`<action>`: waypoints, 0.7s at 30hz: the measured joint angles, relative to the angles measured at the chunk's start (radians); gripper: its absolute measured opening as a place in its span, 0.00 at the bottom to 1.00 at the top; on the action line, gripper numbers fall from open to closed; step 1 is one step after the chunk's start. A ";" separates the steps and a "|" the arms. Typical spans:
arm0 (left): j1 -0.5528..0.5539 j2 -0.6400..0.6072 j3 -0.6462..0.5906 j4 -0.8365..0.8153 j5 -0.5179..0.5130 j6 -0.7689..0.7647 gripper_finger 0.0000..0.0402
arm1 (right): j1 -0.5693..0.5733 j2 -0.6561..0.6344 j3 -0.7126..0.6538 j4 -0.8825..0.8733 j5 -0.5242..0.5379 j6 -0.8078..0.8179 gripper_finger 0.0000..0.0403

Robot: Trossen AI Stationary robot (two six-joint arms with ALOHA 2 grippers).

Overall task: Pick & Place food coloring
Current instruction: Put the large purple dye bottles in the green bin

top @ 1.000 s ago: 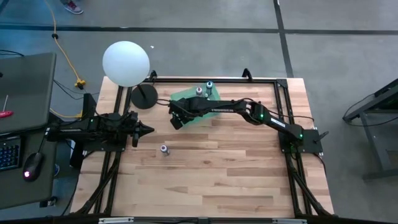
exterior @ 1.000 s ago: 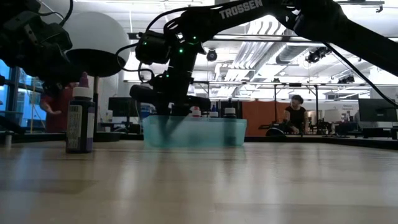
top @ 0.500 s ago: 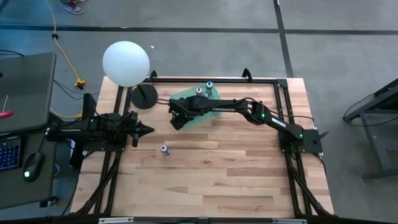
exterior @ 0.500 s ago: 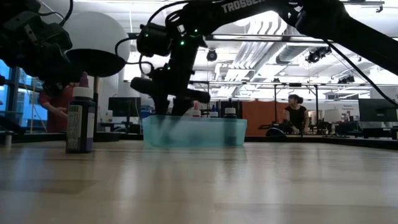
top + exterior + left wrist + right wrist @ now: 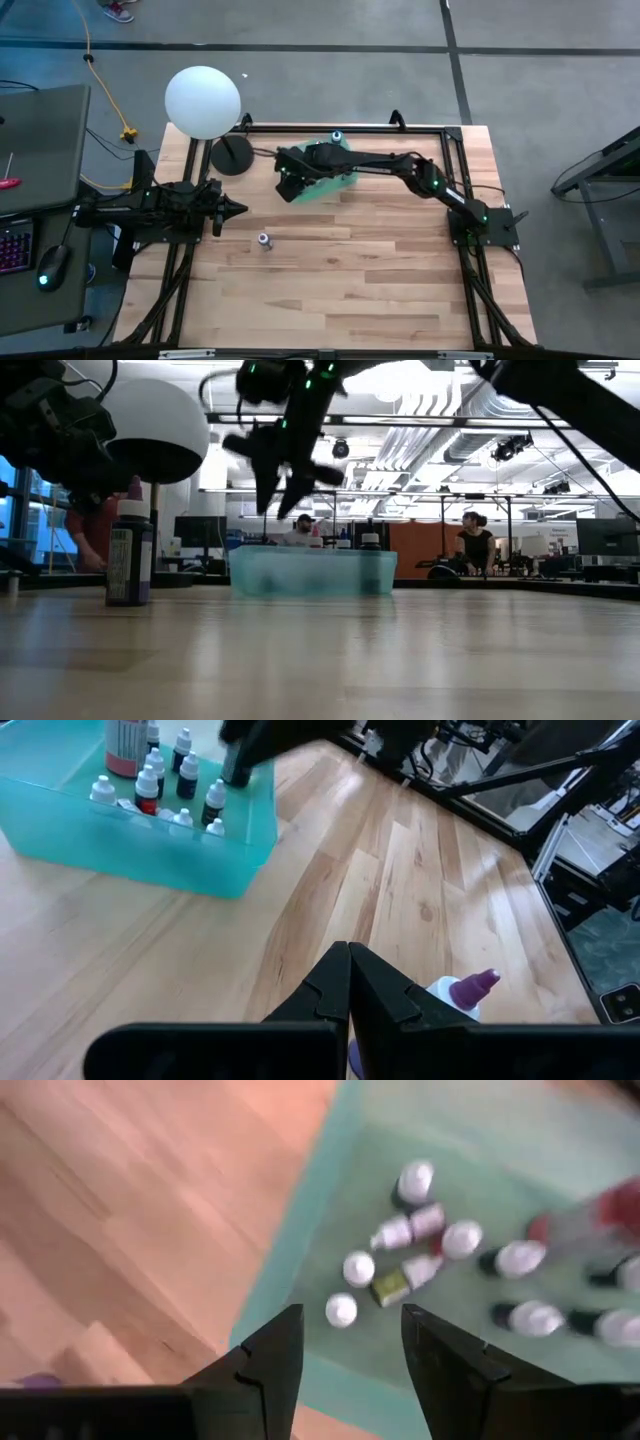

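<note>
A teal bin (image 5: 150,845) stands at the table's far middle and holds several small food coloring bottles (image 5: 412,1260), most with white caps; some stand, some lie on its floor. My right gripper (image 5: 350,1320) hangs open above the bin's left part (image 5: 288,188), high over it in the low view (image 5: 285,455), with nothing between its fingers. One bottle with a purple cap (image 5: 264,240) stands upright on the wood by itself, nearer than the bin (image 5: 130,555). My left gripper (image 5: 349,960) rests shut at the table's left, the purple-capped bottle (image 5: 465,995) just beyond it.
A white globe lamp (image 5: 203,100) on a dark round base (image 5: 232,155) stands at the far left corner. A black frame (image 5: 400,127) runs round the table's edges. People sit in the room beyond the table (image 5: 472,545). Bare wood (image 5: 360,270) fills the near half.
My right gripper has risen straight up out of the bin, from down among the bottles to well above its rim, rolling a little as it went. The bottles stay in the bin. The lone bottle on the wood has not moved.
</note>
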 joint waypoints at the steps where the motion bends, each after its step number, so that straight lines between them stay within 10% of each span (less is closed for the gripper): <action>1: 0.000 0.000 0.000 0.000 0.000 0.000 0.00 | 0.000 -0.017 0.000 0.006 0.007 -0.011 0.40; 21: 0.000 0.000 0.000 0.001 -0.001 0.000 0.00 | 0.181 -0.232 -0.001 0.207 -0.163 -0.516 0.40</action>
